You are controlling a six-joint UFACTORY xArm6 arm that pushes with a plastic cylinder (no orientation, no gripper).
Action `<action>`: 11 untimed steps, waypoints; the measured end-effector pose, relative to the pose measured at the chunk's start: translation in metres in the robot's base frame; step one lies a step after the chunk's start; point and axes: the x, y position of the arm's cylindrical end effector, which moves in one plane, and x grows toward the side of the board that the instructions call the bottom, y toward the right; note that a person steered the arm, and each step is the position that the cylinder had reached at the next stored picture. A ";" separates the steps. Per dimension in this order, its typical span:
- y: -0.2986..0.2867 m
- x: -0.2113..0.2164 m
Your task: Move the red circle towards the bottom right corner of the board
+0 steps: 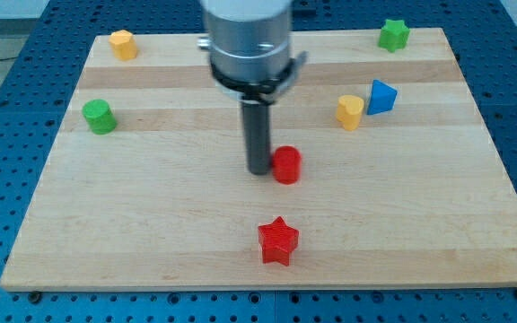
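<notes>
My tip (260, 170) seemingly touches red circle (286, 165).

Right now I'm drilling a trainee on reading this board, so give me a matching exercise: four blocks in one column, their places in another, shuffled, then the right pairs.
Blocks:
1. red circle
2. red star
3. green star
4. green cylinder

Places:
A. near the view's top right corner
B. by the view's left edge
C. right beside my tip, on its right
D. near the view's bottom edge, centre

Pairs: 1-C, 2-D, 3-A, 4-B
</notes>
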 end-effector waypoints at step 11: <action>0.131 0.055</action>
